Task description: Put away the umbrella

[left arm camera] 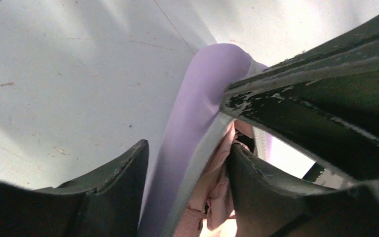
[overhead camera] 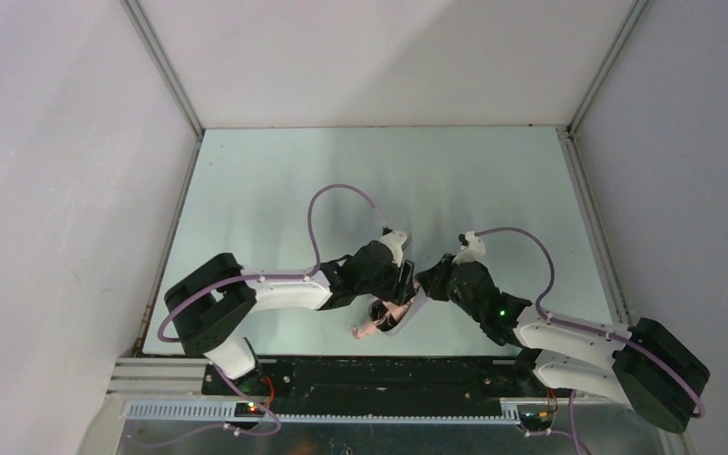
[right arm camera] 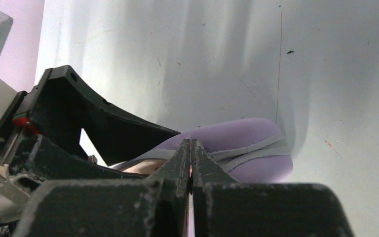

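The pale lilac case (overhead camera: 409, 313) lies near the table's front edge, part open. The salmon-pink umbrella (overhead camera: 372, 327) sticks out of its near-left end. In the left wrist view my left gripper (left arm camera: 188, 145) straddles the case's wall (left arm camera: 197, 98). One finger is outside it and the other is inside against the pink umbrella fabric (left arm camera: 217, 182). My right gripper (right arm camera: 191, 143) is closed tight, its tips at the grey zipper band of the case (right arm camera: 256, 170). A thin pink sliver shows between its fingers. Both grippers (overhead camera: 400, 289) (overhead camera: 424, 284) meet over the case.
The pale green table (overhead camera: 379, 180) stretches behind the arms, bounded by white walls and metal rails on the left, back and right. A black rail runs along the front edge (overhead camera: 370, 374). The left gripper's body (right arm camera: 94, 118) crowds the right wrist view.
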Controlling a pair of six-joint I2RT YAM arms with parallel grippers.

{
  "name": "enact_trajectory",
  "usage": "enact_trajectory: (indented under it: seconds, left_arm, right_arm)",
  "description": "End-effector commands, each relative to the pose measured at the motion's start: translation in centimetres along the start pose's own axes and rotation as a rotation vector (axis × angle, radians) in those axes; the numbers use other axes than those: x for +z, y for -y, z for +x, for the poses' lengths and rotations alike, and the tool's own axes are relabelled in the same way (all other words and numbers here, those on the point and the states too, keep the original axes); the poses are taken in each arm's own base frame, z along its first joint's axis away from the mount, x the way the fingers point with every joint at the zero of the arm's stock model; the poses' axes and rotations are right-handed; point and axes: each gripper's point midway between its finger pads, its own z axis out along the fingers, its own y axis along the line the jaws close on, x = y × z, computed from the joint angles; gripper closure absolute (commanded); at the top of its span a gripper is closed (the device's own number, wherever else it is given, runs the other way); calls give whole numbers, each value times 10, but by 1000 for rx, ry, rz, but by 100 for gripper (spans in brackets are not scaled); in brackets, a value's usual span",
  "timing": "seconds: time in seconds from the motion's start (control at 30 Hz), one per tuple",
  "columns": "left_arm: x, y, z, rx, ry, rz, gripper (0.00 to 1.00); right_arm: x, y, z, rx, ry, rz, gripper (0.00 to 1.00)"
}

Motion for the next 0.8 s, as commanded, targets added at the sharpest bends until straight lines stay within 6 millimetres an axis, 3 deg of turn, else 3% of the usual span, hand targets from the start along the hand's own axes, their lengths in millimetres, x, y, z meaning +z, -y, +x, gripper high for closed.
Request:
enact_trajectory:
  seconds: [0.0, 0.07, 0.1, 0.17, 0.3, 0.57, 0.77]
  left_arm:
    - [-9, 4, 7, 43, -11, 11, 31]
    - [-20, 14, 5, 69, -17, 62, 20]
    - [-24, 19, 9, 86, -36, 98, 9]
    - [-29, 26, 8, 113, -44, 143, 1]
    - [-27, 33, 15, 135, -82, 192, 0]
    - [-31, 45, 2, 79, -53, 234, 0]
    - [-54, 18, -26, -65, 83, 10, 0]
  right_arm:
    - [-13, -38, 8, 36, -130, -186, 100]
    - [-10, -26, -1, 52, -118, -172, 100]
    - [-11, -25, 0, 51, -128, -181, 100]
    - [-11, -22, -3, 47, -127, -183, 100]
    - [-9, -21, -1, 44, -142, -191, 100]
    - [-6, -18, 3, 57, -156, -179, 100]
    - [-6, -16, -1, 63, -134, -161, 100]
